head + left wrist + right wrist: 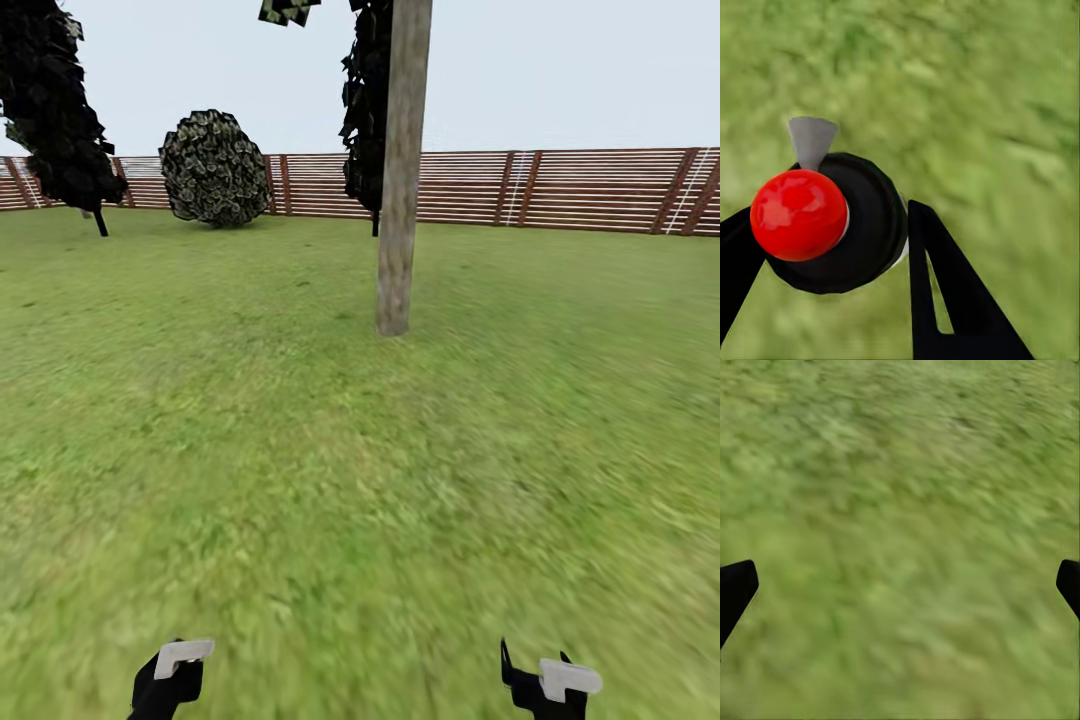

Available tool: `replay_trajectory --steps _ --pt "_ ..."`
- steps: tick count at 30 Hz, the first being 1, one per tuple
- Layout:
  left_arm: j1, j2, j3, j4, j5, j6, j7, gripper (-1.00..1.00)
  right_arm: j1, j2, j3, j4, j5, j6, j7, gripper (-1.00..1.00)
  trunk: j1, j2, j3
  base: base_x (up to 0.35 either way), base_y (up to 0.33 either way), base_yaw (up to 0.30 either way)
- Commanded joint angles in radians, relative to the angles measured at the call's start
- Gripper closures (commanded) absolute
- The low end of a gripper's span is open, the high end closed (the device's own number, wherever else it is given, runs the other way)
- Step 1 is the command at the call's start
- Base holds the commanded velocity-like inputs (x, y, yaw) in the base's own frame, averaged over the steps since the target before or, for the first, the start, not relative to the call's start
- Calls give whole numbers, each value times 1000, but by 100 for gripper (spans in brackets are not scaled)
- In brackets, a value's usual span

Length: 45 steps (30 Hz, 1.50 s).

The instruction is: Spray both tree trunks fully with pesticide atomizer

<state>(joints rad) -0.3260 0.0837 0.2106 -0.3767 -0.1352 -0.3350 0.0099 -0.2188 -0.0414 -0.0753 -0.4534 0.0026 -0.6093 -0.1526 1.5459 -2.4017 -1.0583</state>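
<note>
A: Atomizer [825, 221] first. Left wrist view: black round body, red ball top, grey nozzle tip, sitting between the left gripper [832, 247] fingers, which pinch it on both sides. Grass behind it, so it's off the floor and carried.

B: Right side?

A: Right gripper [900, 592] spread wide, nothing between the tips, just lawn [900, 472] beyond. In the head view both arms hang low at the bottom edge.

B: And the target?

A: One tree trunk [400, 180] straight ahead, slightly right of centre, thick and mottled, base on the grass, well apart from the robot. Crown mostly out of frame. Behind it a dark conifer [365, 110], then the slat fence [560, 190]. Round shrub [215, 168] off to the left.

B: How would you play it?

A: My read: this is the approach. Close in until the trunk is near, lift the left arm, turn the nozzle to face the bark, then sweep base to top. Keep the pinch firm while driving.
</note>
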Motion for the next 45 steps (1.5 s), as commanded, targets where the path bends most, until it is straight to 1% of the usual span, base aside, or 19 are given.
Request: replay_trajectory --steps 1,45 --pt "-1 -1 6 1 -11 -4 1 100 -1 0 0 0 0 -3 -2 -100 0 0 -1 338 0 0" --pt "-1 0 6 1 -11 -4 1 100 -1 1 2 3 2 -3 -1 -100 0 0 -1 338 0 0"
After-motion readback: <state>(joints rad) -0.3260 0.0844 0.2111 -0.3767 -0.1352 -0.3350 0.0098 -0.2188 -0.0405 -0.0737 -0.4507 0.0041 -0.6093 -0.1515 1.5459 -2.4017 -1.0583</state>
